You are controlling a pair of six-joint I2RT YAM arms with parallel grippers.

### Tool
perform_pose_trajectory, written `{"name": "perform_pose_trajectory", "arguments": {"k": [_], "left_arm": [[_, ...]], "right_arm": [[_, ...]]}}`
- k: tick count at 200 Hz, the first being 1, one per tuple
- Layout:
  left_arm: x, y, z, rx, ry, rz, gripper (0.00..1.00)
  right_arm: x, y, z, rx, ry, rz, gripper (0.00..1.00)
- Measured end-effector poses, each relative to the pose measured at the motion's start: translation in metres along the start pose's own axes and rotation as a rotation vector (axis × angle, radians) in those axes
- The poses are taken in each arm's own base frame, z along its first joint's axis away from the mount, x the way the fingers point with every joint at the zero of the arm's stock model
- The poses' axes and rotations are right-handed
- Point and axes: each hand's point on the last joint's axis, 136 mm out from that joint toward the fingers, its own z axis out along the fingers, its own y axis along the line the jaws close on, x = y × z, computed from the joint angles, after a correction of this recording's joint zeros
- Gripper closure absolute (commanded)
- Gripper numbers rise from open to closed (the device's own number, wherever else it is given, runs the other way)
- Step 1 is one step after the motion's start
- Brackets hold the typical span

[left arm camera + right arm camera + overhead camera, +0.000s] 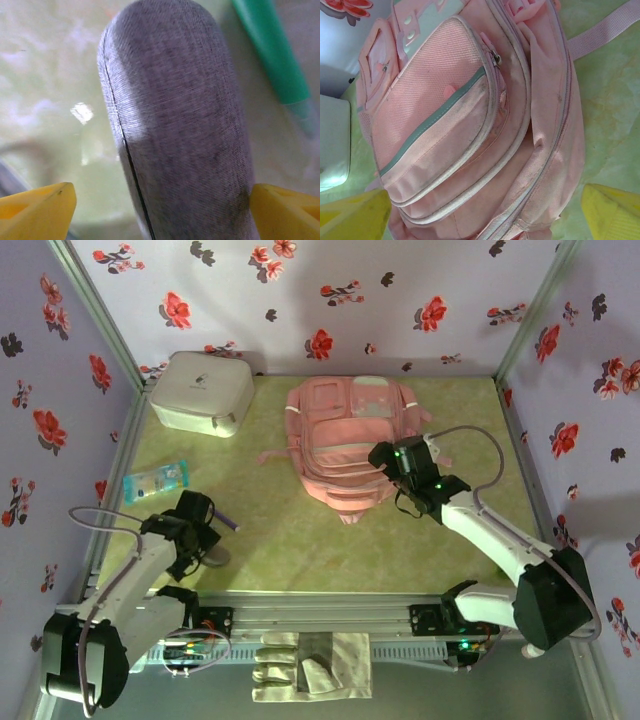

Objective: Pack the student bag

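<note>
Two claws stand wide, both empty. You find the bag (340, 440) far centre on the surface (290, 540), long axis near to far, directly under the right claw (384, 456), the nearer arm. The left claw (162, 212) straddles a grey pouch (180, 125) near left, well apart from the bag.

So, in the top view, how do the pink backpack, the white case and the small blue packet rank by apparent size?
1. pink backpack, clearly the largest
2. white case, noticeably smaller
3. blue packet, by far the smallest
All lie flat on the table, so nearness hardly matters.
</note>
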Motion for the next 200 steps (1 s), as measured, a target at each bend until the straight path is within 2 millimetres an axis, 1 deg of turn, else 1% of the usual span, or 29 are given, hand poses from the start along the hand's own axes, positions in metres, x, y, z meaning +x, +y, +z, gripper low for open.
{"name": "perform_pose_trajectory", "arguments": {"k": [14, 30, 42, 95, 124, 133, 140, 151, 166, 185, 200], "left_arm": [[0.002, -0.004, 0.004, 0.015, 0.012, -0.003, 0.15], [0.006, -0.004, 0.008, 0.012, 0.027, 0.000, 0.15], [0.007, -0.004, 0.010, 0.007, 0.035, 0.001, 0.18], [0.008, -0.006, 0.012, 0.005, 0.041, 0.002, 0.39], [0.005, -0.001, 0.009, -0.023, 0.030, 0.008, 0.57], [0.003, 0.000, 0.006, -0.030, 0.023, 0.011, 0.62], [0.000, -0.001, 0.003, -0.032, 0.016, 0.015, 0.63], [-0.003, -0.003, -0.003, -0.029, 0.008, 0.022, 0.64], [-0.010, -0.012, -0.015, -0.002, -0.005, 0.032, 0.64], [-0.024, -0.031, -0.037, 0.063, -0.035, 0.053, 0.64], [-0.034, -0.055, -0.054, 0.154, -0.056, 0.072, 0.64]], "right_arm": [[0.000, 0.000, 0.000, -0.001, 0.002, 0.000, 0.03], [0.001, 0.001, 0.000, -0.005, 0.005, 0.001, 0.03], [0.001, 0.001, 0.000, -0.007, 0.007, 0.001, 0.03], [0.001, 0.002, 0.000, -0.012, 0.009, 0.009, 0.03], [0.002, 0.003, 0.000, -0.013, 0.011, 0.011, 0.03], [0.002, 0.003, 0.000, -0.015, 0.010, 0.012, 0.03], [0.002, 0.003, 0.001, -0.017, 0.009, 0.013, 0.03], [0.001, 0.004, 0.001, -0.022, 0.006, 0.014, 0.03], [0.001, 0.004, 0.001, -0.025, 0.004, 0.015, 0.03], [0.001, 0.005, 0.001, -0.031, 0.005, 0.015, 0.03], [0.001, 0.009, 0.001, -0.050, 0.008, 0.017, 0.03]]}}
